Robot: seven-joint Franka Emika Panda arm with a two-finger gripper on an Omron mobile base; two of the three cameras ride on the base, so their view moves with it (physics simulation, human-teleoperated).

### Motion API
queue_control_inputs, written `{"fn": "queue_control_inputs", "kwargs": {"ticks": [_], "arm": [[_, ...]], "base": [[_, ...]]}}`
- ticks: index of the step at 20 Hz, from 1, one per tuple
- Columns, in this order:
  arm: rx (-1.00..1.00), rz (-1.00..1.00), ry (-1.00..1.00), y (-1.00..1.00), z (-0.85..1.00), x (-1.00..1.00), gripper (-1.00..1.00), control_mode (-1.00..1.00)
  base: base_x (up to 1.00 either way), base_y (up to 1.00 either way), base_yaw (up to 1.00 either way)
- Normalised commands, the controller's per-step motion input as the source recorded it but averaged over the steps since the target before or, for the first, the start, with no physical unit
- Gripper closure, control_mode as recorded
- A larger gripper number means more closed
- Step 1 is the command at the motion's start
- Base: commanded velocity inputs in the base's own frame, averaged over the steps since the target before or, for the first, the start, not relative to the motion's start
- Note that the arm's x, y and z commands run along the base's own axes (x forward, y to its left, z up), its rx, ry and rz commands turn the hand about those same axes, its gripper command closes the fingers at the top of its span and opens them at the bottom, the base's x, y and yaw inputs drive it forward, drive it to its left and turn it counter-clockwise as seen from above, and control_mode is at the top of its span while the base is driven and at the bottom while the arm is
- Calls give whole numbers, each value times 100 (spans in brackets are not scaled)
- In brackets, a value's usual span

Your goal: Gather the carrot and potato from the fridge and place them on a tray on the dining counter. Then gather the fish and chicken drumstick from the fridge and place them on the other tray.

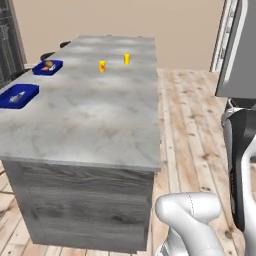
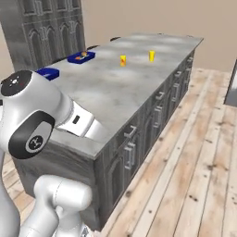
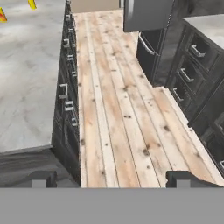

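Two blue trays sit on the grey dining counter (image 1: 90,115) along its left edge. The far tray (image 1: 47,67) (image 2: 81,57) holds small orange and brown things, which look like the carrot and potato. A pale grey thing too small to name lies in the near tray (image 1: 19,96) (image 2: 47,72). My gripper (image 3: 113,179) is open with nothing between its fingertips (image 3: 41,179), and it looks down over the wooden floor beside the counter. The chicken drumstick is out of view. The tall dark grey fridge (image 1: 235,50) (image 3: 146,15) stands across the aisle.
Two small yellow items (image 1: 102,66) (image 1: 126,59) stand on the far part of the counter. Dark cabinets with drawers (image 3: 192,74) line the right side of the wooden aisle (image 3: 118,109). The counter's drawer fronts (image 3: 68,92) face that aisle.
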Motion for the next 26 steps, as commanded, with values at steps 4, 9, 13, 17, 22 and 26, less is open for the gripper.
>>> {"fn": "queue_control_inputs", "kwargs": {"ticks": [4,9,13,17,22,26], "arm": [[0,0,0,0,0,0,-100,100],[0,0,0,0,0,0,-100,100],[0,0,0,0,0,0,-100,100],[0,0,0,0,0,0,-100,100],[0,0,0,0,0,0,-100,100],[0,0,0,0,0,0,-100,100]], "base": [[36,-77,36],[45,-77,34],[63,-76,29],[72,-67,25],[78,-60,22],[65,-92,19]]}}
